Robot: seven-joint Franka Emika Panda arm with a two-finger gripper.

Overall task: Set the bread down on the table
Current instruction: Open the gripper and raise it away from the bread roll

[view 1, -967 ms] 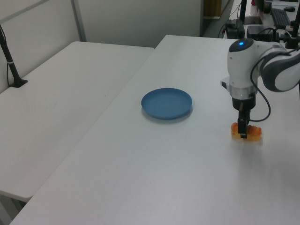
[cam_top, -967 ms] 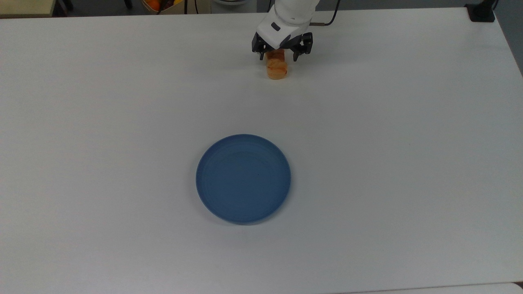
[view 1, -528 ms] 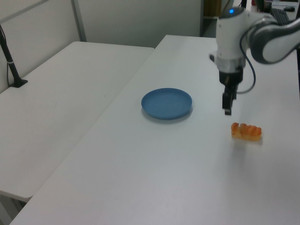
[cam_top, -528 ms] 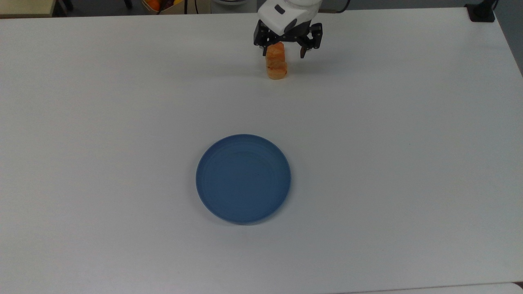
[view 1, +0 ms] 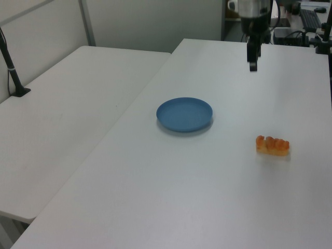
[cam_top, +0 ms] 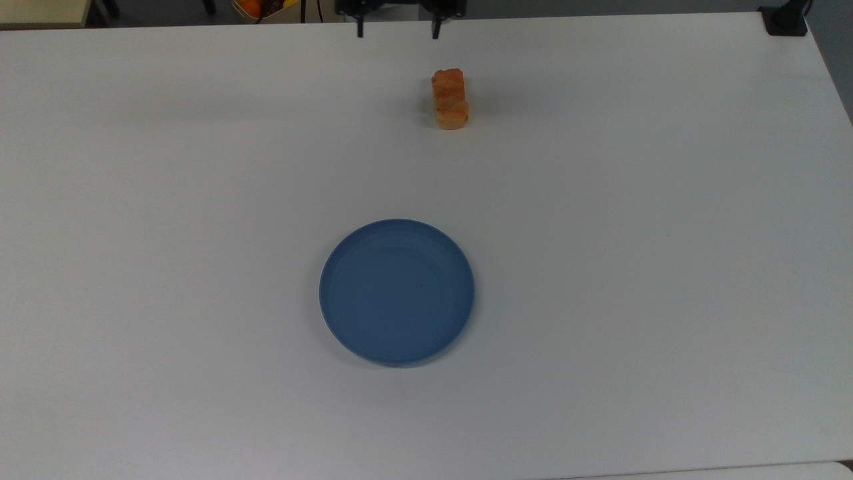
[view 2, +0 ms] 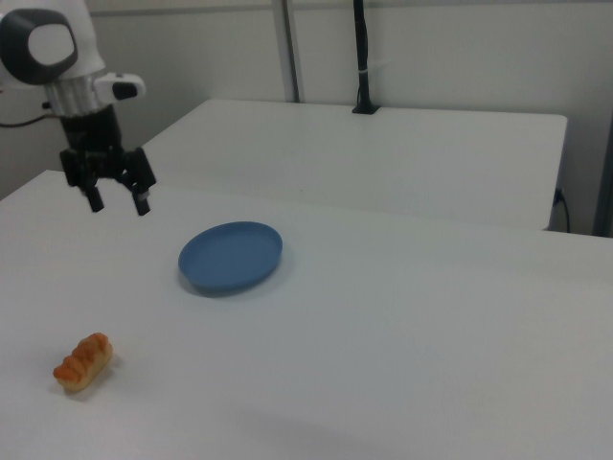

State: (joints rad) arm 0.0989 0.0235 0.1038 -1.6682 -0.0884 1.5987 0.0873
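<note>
Two things lie on the table [cam_top: 633, 267], a broad, smooth, plain white rectangular top: the bread [cam_top: 450, 99] and a round blue plate [cam_top: 397, 291] with a shallow raised rim and a matte surface. The bread is a small golden-orange oblong with braided ridges and pale streaks, lying flat on the bare white surface near the far edge in the top view, well apart from the plate. In the top view the hand [cam_top: 397, 27] is cut off by the upper frame edge, leaving two dark fingertips. The right view shows the hand [view 2: 117, 199] whole, black below a white wrist, raised above the table, its fingers spread wide, holding and touching nothing.
</note>
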